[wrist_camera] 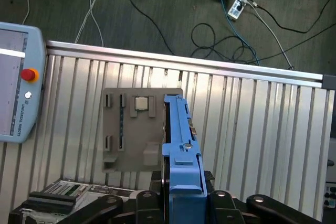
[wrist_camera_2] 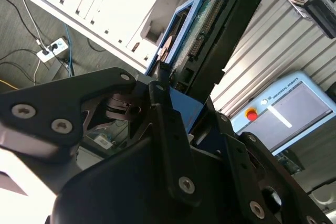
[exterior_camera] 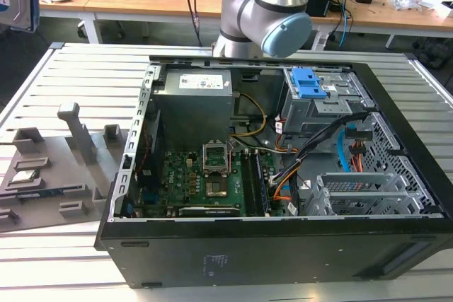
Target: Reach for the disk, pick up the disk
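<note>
Black fingers [wrist_camera_2: 167, 129], seemingly tight on the blue-bracketed disk [wrist_camera: 181, 148]

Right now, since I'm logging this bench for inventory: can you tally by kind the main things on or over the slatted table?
computer case: 1
grey fixture plate: 1
processor chip on that plate: 1
teach pendant: 1
disk in blue bracket: 1
Total: 5
</note>
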Available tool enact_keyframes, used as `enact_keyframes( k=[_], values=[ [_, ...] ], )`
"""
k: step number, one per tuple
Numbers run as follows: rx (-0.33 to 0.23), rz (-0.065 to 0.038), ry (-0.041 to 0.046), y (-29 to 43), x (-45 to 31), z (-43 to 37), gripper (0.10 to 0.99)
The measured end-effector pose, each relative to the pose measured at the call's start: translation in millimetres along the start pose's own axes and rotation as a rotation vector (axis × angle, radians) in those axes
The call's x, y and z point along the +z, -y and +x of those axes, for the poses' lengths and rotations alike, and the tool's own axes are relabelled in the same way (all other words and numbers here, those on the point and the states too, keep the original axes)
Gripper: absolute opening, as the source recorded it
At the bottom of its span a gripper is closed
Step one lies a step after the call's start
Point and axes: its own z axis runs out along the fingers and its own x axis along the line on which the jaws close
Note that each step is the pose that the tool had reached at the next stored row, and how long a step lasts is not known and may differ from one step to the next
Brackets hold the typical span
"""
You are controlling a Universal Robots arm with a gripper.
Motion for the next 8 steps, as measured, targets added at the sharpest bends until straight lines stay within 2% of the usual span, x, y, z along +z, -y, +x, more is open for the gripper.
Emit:
enact_keyframes(
  k=[2, 4, 6, 7, 8],
  values=[
    [0.000, -0.001, 0.0001, 6.8, -0.3, 0.8, 0.369],
    [0.000, -0.002, 0.0002, 20.5, -0.9, 2.6, 0.369],
    [0.000, -0.003, 0.0004, 29.7, -1.1, 3.8, 0.369],
    [0.000, -0.004, 0.0005, 41.3, -1.7, 5.2, 0.369],
    [0.000, -0.004, 0.0006, 48.8, -2.0, 6.2, 0.369]
  ],
)
